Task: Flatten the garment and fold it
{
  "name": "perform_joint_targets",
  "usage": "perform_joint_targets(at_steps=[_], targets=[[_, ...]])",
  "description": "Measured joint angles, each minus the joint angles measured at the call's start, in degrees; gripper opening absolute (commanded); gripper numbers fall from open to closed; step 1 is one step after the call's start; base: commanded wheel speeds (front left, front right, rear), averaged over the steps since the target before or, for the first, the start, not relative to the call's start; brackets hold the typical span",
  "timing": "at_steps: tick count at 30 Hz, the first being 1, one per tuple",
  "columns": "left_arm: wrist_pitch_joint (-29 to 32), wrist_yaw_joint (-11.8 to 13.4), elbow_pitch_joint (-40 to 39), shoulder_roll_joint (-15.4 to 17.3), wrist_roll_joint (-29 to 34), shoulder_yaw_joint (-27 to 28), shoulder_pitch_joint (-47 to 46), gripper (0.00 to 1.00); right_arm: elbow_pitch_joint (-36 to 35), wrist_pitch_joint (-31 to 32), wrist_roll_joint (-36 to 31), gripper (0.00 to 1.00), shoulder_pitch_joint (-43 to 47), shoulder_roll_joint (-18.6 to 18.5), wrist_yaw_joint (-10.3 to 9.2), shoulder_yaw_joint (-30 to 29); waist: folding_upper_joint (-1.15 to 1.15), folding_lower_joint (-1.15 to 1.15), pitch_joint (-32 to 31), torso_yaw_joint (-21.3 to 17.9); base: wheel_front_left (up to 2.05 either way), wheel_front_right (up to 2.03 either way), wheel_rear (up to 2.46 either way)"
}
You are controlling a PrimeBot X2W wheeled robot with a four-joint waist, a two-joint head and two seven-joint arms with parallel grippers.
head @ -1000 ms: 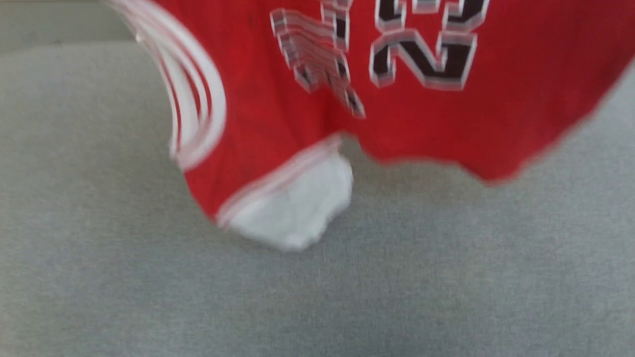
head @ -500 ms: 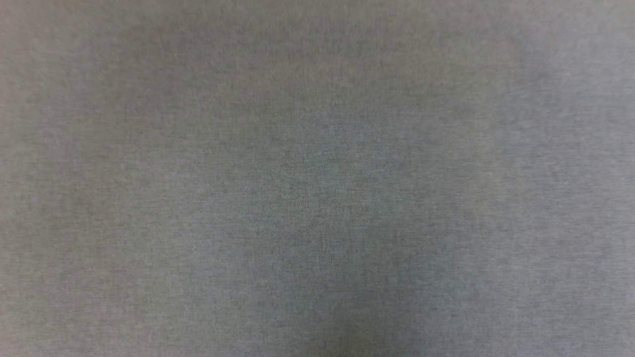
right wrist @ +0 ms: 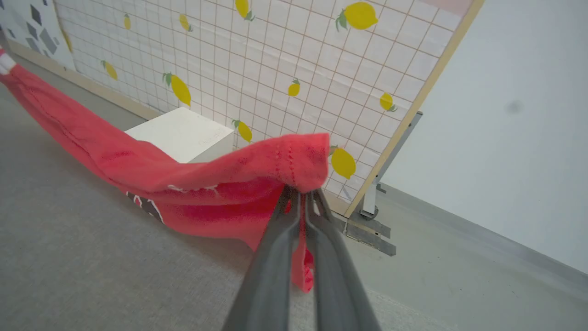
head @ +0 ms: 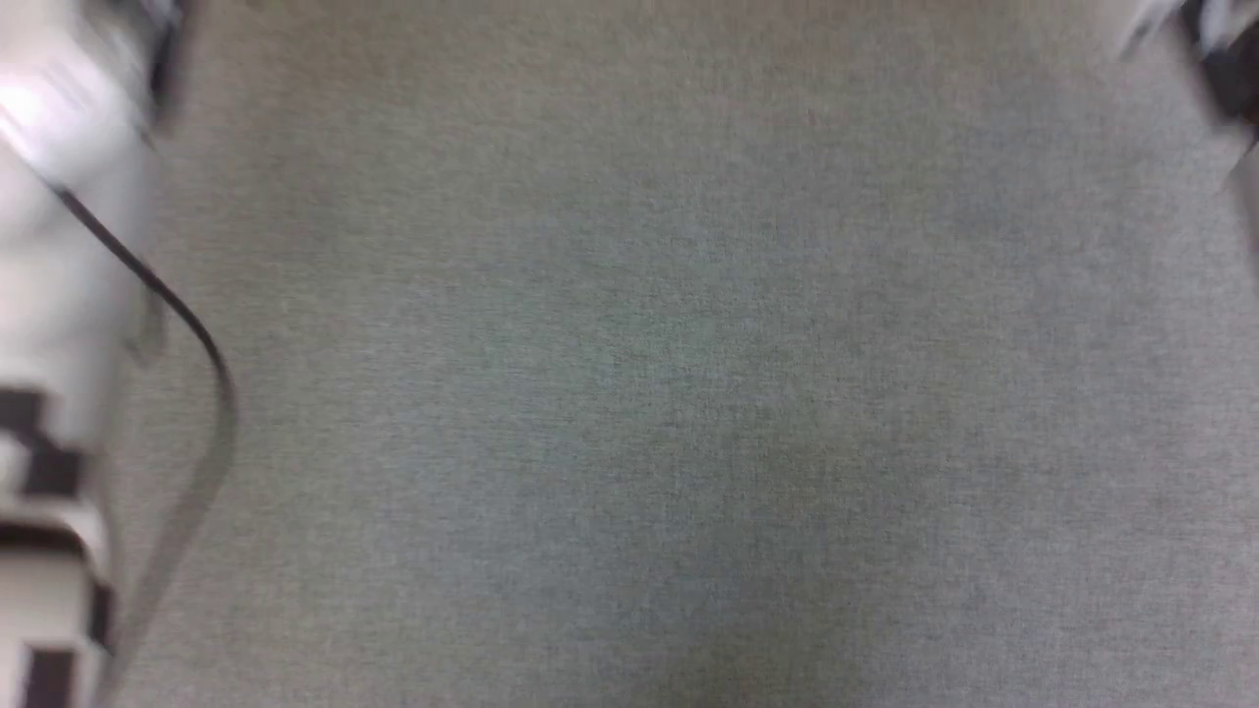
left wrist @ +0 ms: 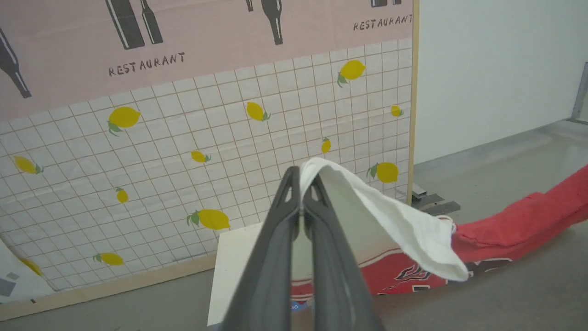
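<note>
1. My left forearm (head: pixel 59 246) is pale white.
2. A thin black cable (head: pixel 167 305) curves beside that forearm.
3. Blurred black bands (head: pixel 39 472) cross the forearm's lower end.
4. My left gripper (left wrist: pixel 299 177) has long, dark grey fingers (left wrist: pixel 273 257).

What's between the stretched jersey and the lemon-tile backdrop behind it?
A white box stands there, behind the jersey and in front of the lemon-tile backdrop. The right wrist view shows it best; the left wrist view shows it too.
</note>
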Motion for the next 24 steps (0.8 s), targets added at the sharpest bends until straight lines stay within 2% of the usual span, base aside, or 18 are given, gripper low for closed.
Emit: perform_joint_targets(at_steps=[5,9,14,19,24], targets=[[-0.16,-0.16,-1.59,-0.14,-1.19,-1.43,15.16,0.0,0.99,-1.86,3.6,0.0,9.0,-0.82,0.0,5.84,0.0,0.0,-4.13,0.98,0.0,0.0,0.0],[1.72,-0.2,-2.2,0.99,-5.92,-2.64,27.22,0.0,0.85,-1.62,8.11,0.0,16.85,-2.23,0.0,10.33,0.0,-0.01,-8.23,1.61,0.0,0.0,0.0],[8.44,-0.23,-7.72,5.59,-11.29,-4.19,39.67,0.0,-1.87,1.51,14.52,0.0,26.14,-5.88,0.0,15.66,0.0,-0.02,-13.93,2.21,0.0,0.0,0.0],[15.94,0.04,-18.07,11.35,-16.85,-4.91,54.09,0.0,-6.65,6.52,21.41,0.0,34.68,-11.02,0.0,18.63,0.0,-0.02,-20.35,2.59,0.0,0.0,0.0],[21.06,3.77,-29.3,15.5,-21.9,-3.97,66.16,0.0,-12.12,10.6,26.74,0.0,41.92,-15.46,0.0,19.53,0.0,-0.02,-25.9,2.71,0.0,0.0,0.0]])
